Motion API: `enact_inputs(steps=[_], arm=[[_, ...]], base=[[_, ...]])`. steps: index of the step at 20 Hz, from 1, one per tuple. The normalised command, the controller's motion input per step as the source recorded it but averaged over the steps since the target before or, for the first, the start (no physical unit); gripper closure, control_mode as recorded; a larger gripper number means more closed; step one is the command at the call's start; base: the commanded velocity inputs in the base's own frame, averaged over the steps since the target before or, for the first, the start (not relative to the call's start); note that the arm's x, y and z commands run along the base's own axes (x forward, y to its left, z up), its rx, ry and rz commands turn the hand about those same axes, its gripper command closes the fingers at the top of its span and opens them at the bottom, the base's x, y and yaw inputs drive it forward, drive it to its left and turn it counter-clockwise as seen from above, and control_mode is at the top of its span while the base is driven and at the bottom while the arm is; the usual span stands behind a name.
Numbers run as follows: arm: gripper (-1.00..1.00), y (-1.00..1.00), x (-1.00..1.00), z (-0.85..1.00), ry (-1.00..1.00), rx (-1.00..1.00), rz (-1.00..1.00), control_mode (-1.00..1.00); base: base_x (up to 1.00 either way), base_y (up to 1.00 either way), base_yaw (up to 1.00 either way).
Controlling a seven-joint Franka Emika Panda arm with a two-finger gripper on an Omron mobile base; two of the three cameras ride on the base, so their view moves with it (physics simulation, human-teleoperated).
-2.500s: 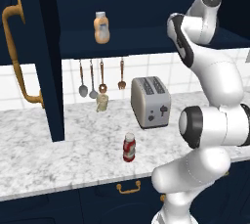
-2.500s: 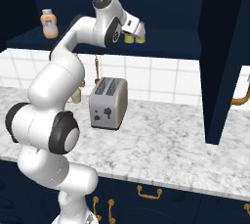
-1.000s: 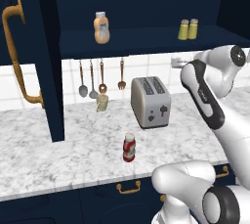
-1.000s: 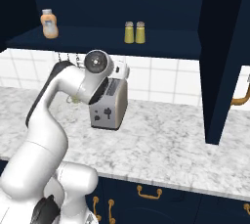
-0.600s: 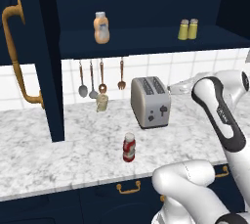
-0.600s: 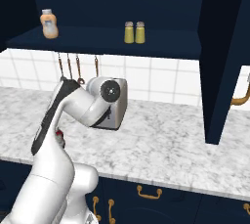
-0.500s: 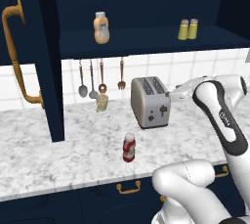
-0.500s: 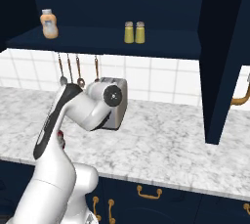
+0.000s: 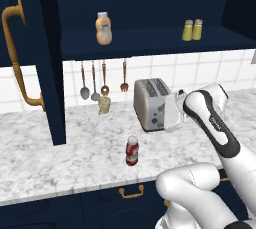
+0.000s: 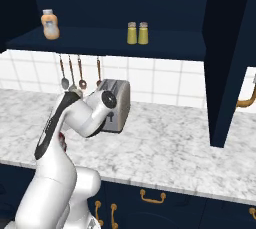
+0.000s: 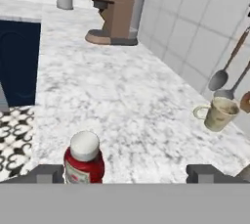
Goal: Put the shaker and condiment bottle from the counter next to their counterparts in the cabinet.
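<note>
The red condiment bottle (image 9: 132, 150) with its white cap stands on the marbled counter (image 9: 65, 163), in front of the toaster. In the hand view the condiment bottle (image 11: 84, 163) sits low, just inside the left fingertip (image 11: 49, 173). My gripper (image 11: 127, 174) is open, holding nothing, and hovers by the toaster, looking down at the bottle. On the cabinet shelf (image 9: 145, 40) two yellow shakers (image 9: 192, 30) stand side by side at the right. The peach-orange bottle (image 9: 103, 28) stands at the left. Both shakers (image 10: 137, 33) also show in the right base view.
A silver toaster (image 9: 150, 104) stands at the back of the counter, close behind my hand. Utensils (image 9: 95, 80) hang on the tiled wall above a cream mug (image 11: 217, 113). A brown coffee machine (image 11: 116, 10) stands farther along. The open cabinet door (image 9: 27, 58) with brass handle juts out left.
The arm has swung down from the shelf, where the two shakers stay side by side, to counter height in front of the toaster. The gripper has stayed open.
</note>
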Motion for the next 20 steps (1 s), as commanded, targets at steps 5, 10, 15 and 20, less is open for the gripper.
enact_inputs(steps=[5, 10, 15, 20], arm=[[-1.00, 0.35, 0.00, -0.19, -0.09, -0.24, 0.49, -1.00], [-1.00, 0.20, 0.00, -0.07, 0.00, -0.13, 0.43, -1.00], [-1.00, 0.32, 0.00, -0.17, 0.00, -0.12, 0.32, -1.00], [-1.00, 0.45, 0.00, -0.28, 0.00, -0.13, 0.24, -1.00]], base=[[0.00, 0.00, 0.00], [0.00, 0.00, 0.00], [0.00, 0.00, 0.00], [0.00, 0.00, 0.00]])
